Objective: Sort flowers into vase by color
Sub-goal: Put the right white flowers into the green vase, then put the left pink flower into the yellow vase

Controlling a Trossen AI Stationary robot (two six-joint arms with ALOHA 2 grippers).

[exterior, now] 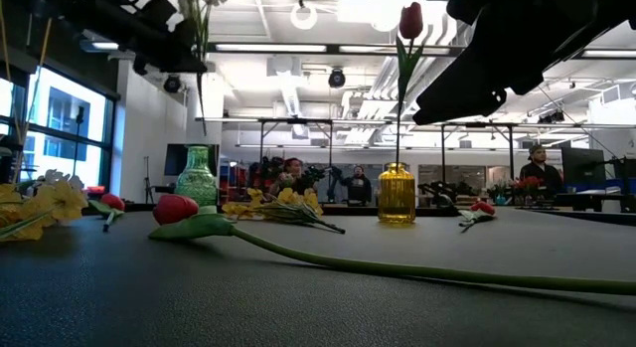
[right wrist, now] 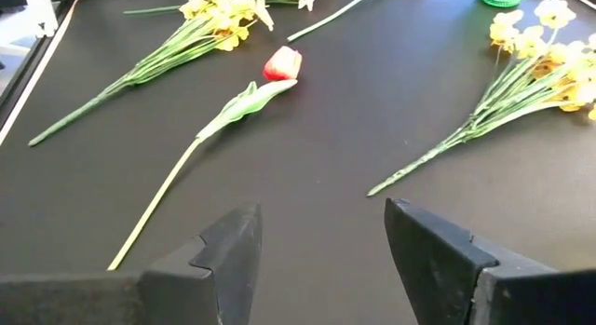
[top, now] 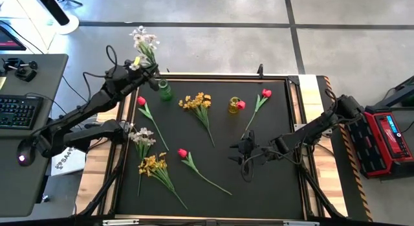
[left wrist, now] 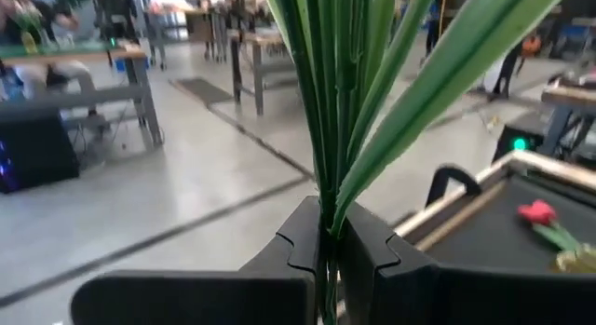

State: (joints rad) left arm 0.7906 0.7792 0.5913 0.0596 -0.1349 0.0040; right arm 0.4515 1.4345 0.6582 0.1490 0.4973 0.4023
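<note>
My left gripper (top: 142, 66) is raised over the table's far left corner, shut on a sprig of white flowers (top: 143, 39) whose blossoms reach past the far edge. A green vase (top: 165, 91) stands nearby. A yellow vase (exterior: 396, 193) holds one upright red tulip (exterior: 409, 19). Lying flat on the black mat are red tulips (top: 182, 153) (top: 141, 101) (top: 266, 93), yellow bunches (top: 196, 101) (top: 154, 164) and another white sprig (top: 142, 135). My right gripper (top: 242, 156) hovers open above the mat's right half, with nothing between its fingers (right wrist: 233, 255). My left gripper pinches the white sprig's bundled green stems (left wrist: 326, 209) between its two fingers (left wrist: 296, 246). The fingers lie roughly level, across the stems, pointing toward the far left corner. The sprig stands upright, leaves and blossoms above the fingers, lifted clear of the table.
A raised wooden rim (top: 294, 80) frames the mat. A desk with a keyboard (top: 16, 113) stands left of the table and a red device (top: 388, 138) to its right. People sit in the room beyond the far edge (exterior: 288, 173).
</note>
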